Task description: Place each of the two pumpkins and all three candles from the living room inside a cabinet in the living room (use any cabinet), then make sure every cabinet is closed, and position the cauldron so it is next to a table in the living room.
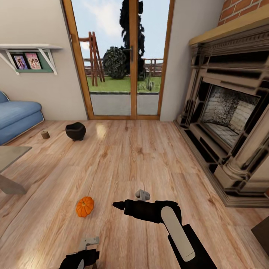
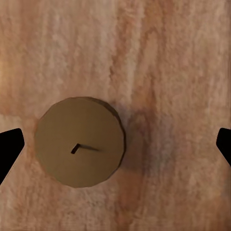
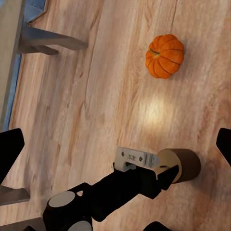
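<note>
Landmark: the pumpkin [image 1: 85,206], a small orange ball lying on the wooden floor [image 1: 149,157]; all places below are told from it.
Left tool: in the left wrist view the left tool [image 2: 115,149] points straight down at the floor, its two dark fingertips [image 2: 8,149] spread wide at either edge of the picture; in the head view it sits nearer the robot than the pumpkin, low in the picture.
Candle under the left tool: a stubby olive-brown candle [image 2: 79,142] stands upright on the floor between the spread fingers, closer to one of them, touching neither (its wick shows as a short dark line on top); in the right wrist view it stands near the pumpkin, partly behind the left arm.
Right tool: the right tool [image 1: 118,204] reaches out beside the pumpkin on the robot's right, holding nothing; its fingertips stand wide apart at the edges of the right wrist view.
Cauldron: the black cauldron [image 1: 75,131] stands on the floor well beyond the pumpkin, toward the glass door [image 1: 123,59].
Second candle: another candle [image 1: 45,134] stands just beside the cauldron, on the side of the blue sofa [image 1: 16,116].
Worktop: a grey worktop [image 1: 9,157] juts in to the pumpkin's left.
Fireplace: the fireplace [image 1: 228,119] stands far off to the pumpkin's right.
</note>
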Controlling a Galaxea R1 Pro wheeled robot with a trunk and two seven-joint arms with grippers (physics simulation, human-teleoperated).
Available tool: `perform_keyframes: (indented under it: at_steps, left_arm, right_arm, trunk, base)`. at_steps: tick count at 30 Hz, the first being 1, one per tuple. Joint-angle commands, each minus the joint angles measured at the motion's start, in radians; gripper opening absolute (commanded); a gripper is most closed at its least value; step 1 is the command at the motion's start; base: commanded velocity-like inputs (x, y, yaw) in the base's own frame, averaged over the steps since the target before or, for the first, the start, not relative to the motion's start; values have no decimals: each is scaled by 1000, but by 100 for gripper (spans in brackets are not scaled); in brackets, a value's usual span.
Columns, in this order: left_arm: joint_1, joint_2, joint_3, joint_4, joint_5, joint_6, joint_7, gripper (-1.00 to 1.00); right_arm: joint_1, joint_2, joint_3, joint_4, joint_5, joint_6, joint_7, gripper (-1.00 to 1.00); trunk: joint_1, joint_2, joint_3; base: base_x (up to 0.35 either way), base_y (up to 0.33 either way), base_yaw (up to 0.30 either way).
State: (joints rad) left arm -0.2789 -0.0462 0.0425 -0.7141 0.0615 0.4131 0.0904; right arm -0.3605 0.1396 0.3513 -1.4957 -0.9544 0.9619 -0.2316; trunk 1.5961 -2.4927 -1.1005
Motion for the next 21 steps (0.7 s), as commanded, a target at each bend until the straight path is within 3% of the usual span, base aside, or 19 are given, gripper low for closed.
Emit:
perform_keyframes:
  at_steps: [1,6,21]
  left_arm:
    - [-1,2,0,1,0,-8,0,100]
    - [-1,2,0,2,1,-49,2,100]
    - [0,5,0,8,1,-59,91,100]
  right_arm:
    - [0,0,0,0,0,0,0,100]
    - [0,1,0,20,0,0,-1,100]
    - [0,0,-2,29,0,0,-2,100]
  trunk:
    - [4,-7,-3]
    - [6,-8,-23]
    - [13,-12,-81]
  base:
    - [0,0,0]
    - [0,0,0]
    - [0,0,0]
